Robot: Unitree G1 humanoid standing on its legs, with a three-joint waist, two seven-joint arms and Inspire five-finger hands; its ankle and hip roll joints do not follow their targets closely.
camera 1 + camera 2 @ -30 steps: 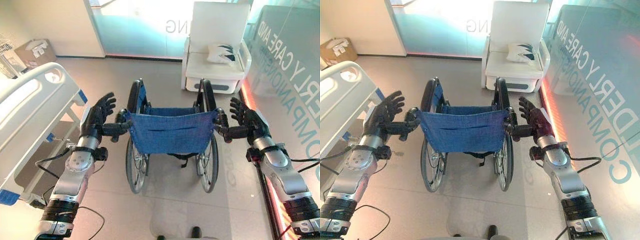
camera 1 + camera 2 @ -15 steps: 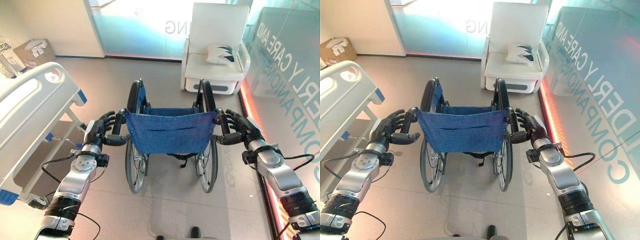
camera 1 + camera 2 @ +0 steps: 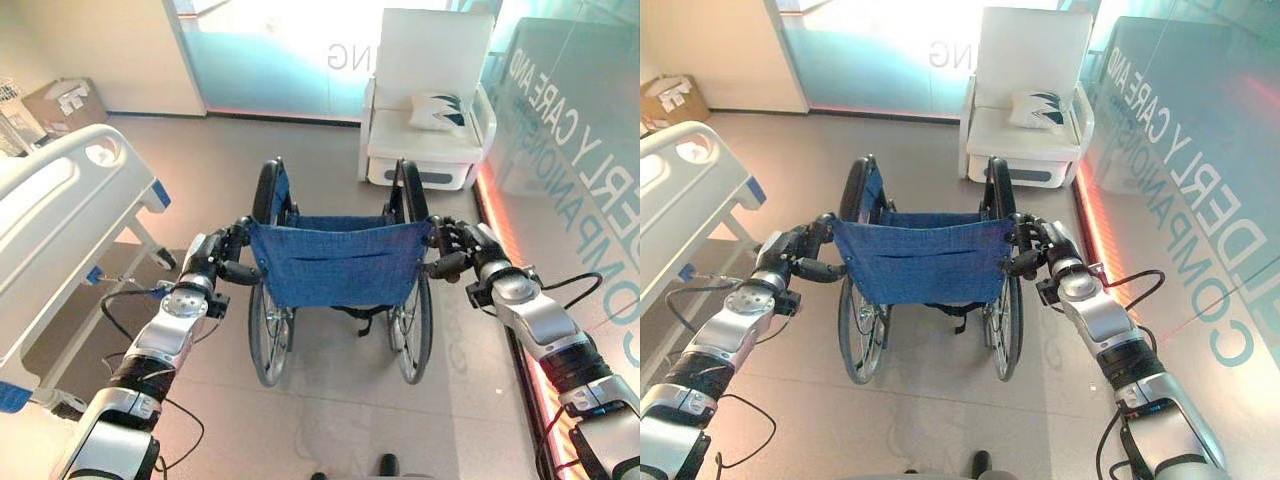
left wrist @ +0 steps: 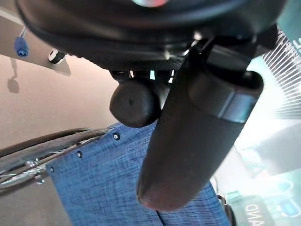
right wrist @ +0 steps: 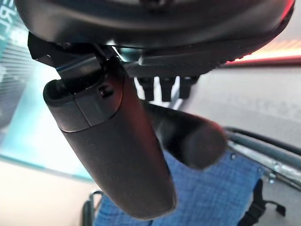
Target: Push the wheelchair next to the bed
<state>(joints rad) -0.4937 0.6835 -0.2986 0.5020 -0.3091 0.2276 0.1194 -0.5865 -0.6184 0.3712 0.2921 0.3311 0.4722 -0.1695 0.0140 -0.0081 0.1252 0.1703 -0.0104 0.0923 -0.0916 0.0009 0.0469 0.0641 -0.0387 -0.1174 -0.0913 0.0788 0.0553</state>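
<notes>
The wheelchair (image 3: 338, 262), with a blue cloth backrest and black wheels, stands in front of me and faces away. My left hand (image 3: 203, 262) has its fingers open at the left push handle (image 4: 134, 103). On the other side, my right hand (image 3: 462, 245) is open at the right push handle (image 5: 197, 139). The white bed (image 3: 60, 210) with blue corner bumpers lies to the left of the wheelchair, a short gap of floor between them.
A white armchair (image 3: 425, 100) with a patterned cushion (image 3: 440, 108) stands beyond the wheelchair, against a glass wall. A printed glass partition (image 3: 570, 130) with a red light strip runs along the right. A cardboard box (image 3: 65, 100) sits at the far left by the wall.
Both hands were open with spread fingers beside the push handles. They have moved down and slightly inward but not yet closed round the handles. The wheelchair stays about where it was.
</notes>
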